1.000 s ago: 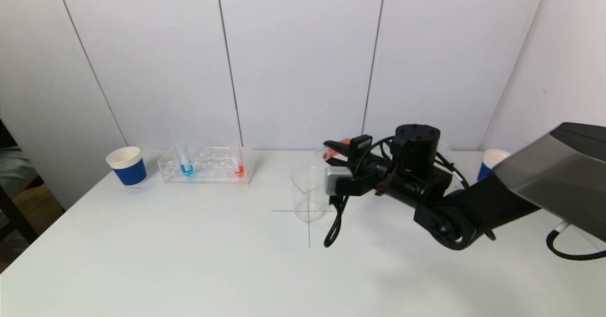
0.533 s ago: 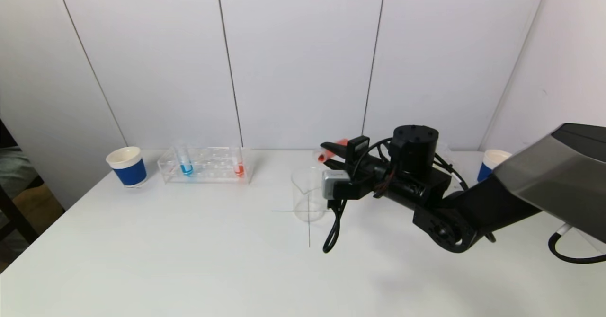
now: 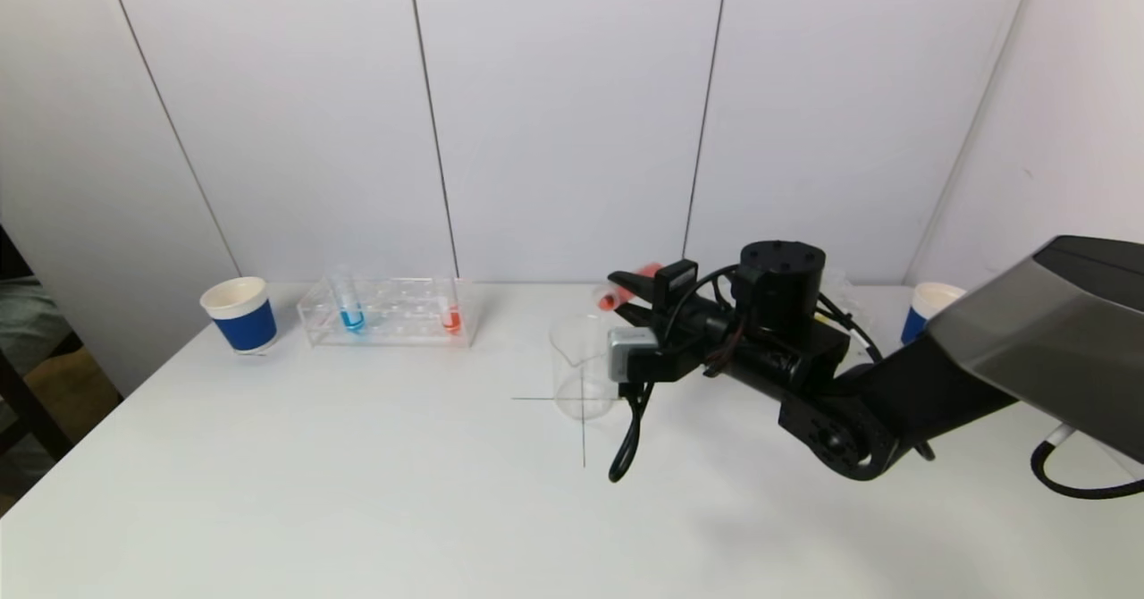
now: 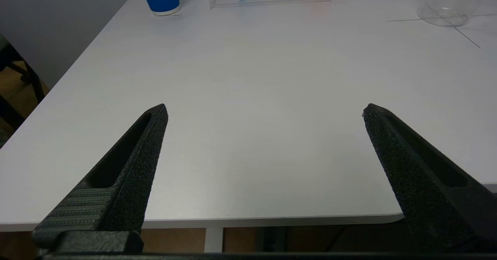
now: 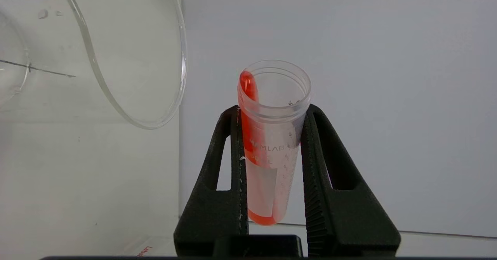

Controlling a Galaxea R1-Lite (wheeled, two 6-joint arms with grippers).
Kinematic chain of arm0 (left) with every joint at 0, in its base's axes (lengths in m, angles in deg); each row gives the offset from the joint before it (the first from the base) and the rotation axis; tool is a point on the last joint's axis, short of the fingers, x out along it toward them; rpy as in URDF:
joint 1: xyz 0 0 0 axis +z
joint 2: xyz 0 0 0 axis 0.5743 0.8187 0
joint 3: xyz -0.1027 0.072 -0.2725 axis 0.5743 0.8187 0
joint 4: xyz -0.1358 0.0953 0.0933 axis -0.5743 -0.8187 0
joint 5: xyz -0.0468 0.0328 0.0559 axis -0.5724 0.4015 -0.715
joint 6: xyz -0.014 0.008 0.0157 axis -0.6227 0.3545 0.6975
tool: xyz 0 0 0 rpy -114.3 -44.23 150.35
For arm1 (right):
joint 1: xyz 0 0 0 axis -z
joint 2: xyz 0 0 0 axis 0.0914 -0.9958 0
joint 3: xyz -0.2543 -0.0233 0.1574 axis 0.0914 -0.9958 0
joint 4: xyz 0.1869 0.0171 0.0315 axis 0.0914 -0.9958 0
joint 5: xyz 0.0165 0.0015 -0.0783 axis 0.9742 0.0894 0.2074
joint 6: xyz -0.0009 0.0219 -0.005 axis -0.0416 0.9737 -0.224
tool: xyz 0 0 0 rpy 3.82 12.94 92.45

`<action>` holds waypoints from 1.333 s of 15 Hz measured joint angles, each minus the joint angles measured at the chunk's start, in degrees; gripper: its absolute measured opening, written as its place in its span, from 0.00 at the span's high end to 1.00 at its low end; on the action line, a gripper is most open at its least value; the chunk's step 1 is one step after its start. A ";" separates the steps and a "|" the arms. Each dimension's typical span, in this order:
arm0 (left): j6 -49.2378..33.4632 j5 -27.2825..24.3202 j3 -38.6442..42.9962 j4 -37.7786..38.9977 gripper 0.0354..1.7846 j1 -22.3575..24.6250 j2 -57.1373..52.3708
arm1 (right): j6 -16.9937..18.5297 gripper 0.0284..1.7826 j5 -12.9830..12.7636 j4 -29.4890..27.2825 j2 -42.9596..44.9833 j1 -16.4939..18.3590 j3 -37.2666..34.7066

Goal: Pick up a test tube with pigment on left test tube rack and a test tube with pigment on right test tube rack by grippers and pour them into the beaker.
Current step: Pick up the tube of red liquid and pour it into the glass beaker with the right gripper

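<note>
While I watch from the head camera, my right gripper (image 3: pixel 626 293) hangs above the table (image 3: pixel 357 492), just right of the beaker (image 3: pixel 583 368) and a little beyond it, clenched on a test tube (image 3: pixel 618 291) with red pigment. That tube lies tipped nearly flat between the two black fingers (image 5: pixel 233 163), its open mouth pointing left toward the beaker's rim and standing just above and to the far right of it, not yet over the opening. From the right wrist camera I see the tube (image 5: pixel 271 136) pinched at its middle, a fingertip pressing each side, the mouth sticking out past the tips. Red liquid sits at the tube's bottom and runs as a streak along one inner wall up to the lip. Beside it shows the beaker's curved glass rim (image 5: pixel 171 93), close to the tube's mouth but apart from it.

Sitting on the marked cross at the table's centre, the beaker stands upright.

Far left on the table, the left test tube rack (image 3: pixel 389 313) holds a blue tube (image 3: pixel 350 313) and a red tube (image 3: pixel 452 315), both upright. A blue cup (image 3: pixel 239 315) stands left of the rack.

My left gripper (image 4: pixel 264 112) is parked off the table's near edge, its fingers spread wide and holding nothing.
</note>
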 joint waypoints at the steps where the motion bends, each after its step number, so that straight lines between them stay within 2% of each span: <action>1: 0.00 -0.04 0.00 0.00 0.01 0.00 0.00 | -0.35 0.75 -0.02 0.02 -0.06 0.02 0.02; 20: 0.00 -0.01 0.00 -0.02 0.01 0.00 0.00 | -6.56 0.75 -2.62 -1.55 -0.17 -0.02 -0.06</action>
